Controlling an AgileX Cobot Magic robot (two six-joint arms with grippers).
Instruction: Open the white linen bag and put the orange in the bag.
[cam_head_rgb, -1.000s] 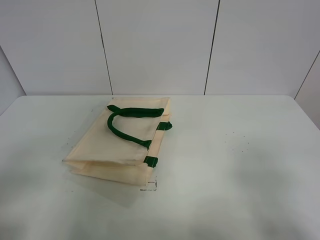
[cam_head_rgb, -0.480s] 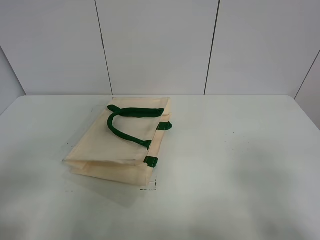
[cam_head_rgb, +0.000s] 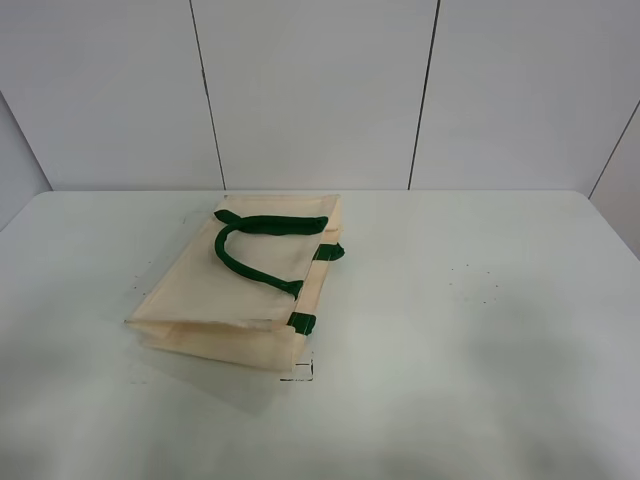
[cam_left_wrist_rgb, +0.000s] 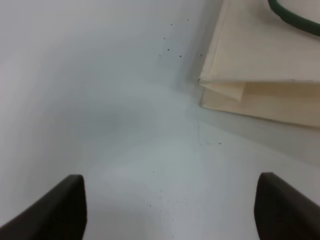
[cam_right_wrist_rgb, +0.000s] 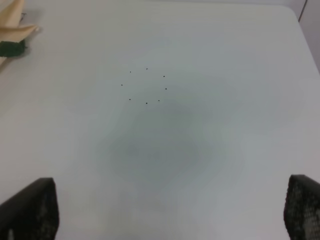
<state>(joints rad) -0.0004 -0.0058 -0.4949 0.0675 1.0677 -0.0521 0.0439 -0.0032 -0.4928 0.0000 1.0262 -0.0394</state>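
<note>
Left wrist view shows the left gripper (cam_left_wrist_rgb: 170, 210) with jaws spread wide, holding nothing, above bare table (cam_left_wrist_rgb: 100, 100). Ahead of it, near but apart, lies the bag (cam_left_wrist_rgb: 265, 75), a folded corner pointing toward the jaws. The right gripper (cam_right_wrist_rgb: 170, 210) is likewise released and empty, with only an edge of the bag far off. From above, the bag (cam_head_rgb: 240, 290) lies flat, left of centre, long axis running away from the robot, handles (cam_head_rgb: 255, 245) on top. Left arm looks nearer. No orange is visible anywhere.
</note>
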